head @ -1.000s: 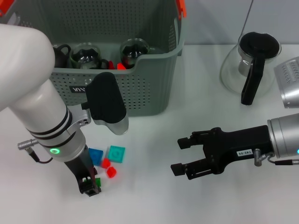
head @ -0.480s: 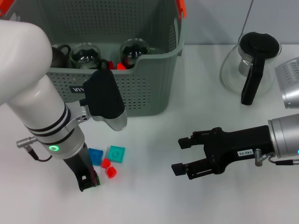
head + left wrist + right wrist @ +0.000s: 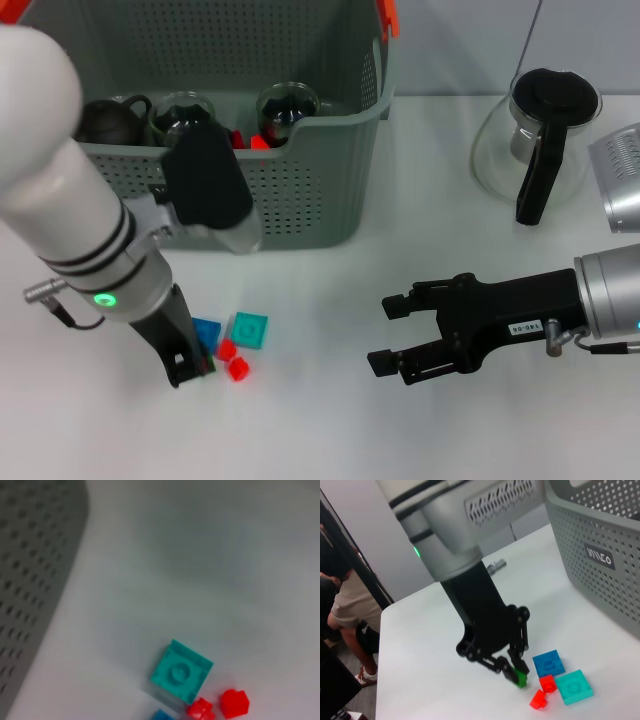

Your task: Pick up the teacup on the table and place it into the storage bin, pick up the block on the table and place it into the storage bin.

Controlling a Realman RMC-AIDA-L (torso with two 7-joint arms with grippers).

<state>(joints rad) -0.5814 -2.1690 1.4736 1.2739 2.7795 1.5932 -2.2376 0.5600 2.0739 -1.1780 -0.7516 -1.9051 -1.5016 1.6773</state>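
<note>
My left gripper (image 3: pixel 190 372) is low over the table in front of the storage bin (image 3: pixel 300 190), beside the loose blocks. The right wrist view shows the left gripper (image 3: pixel 514 672) shut on a small green block (image 3: pixel 521 679). A blue block (image 3: pixel 206 333), a teal block (image 3: pixel 248 329) and two small red pieces (image 3: pixel 238 369) lie next to it. Glass teacups (image 3: pixel 185 115) sit inside the bin. My right gripper (image 3: pixel 385 335) is open and empty over the table to the right.
A glass coffee pot with a black lid and handle (image 3: pixel 540 140) stands at the back right, with a metal object (image 3: pixel 620 175) at the right edge. A dark teapot (image 3: pixel 105 118) is in the bin. A person (image 3: pixel 345 605) sits beyond the table's edge.
My left arm has moved up and to the left, taking the green block with it. The right arm has not moved.
</note>
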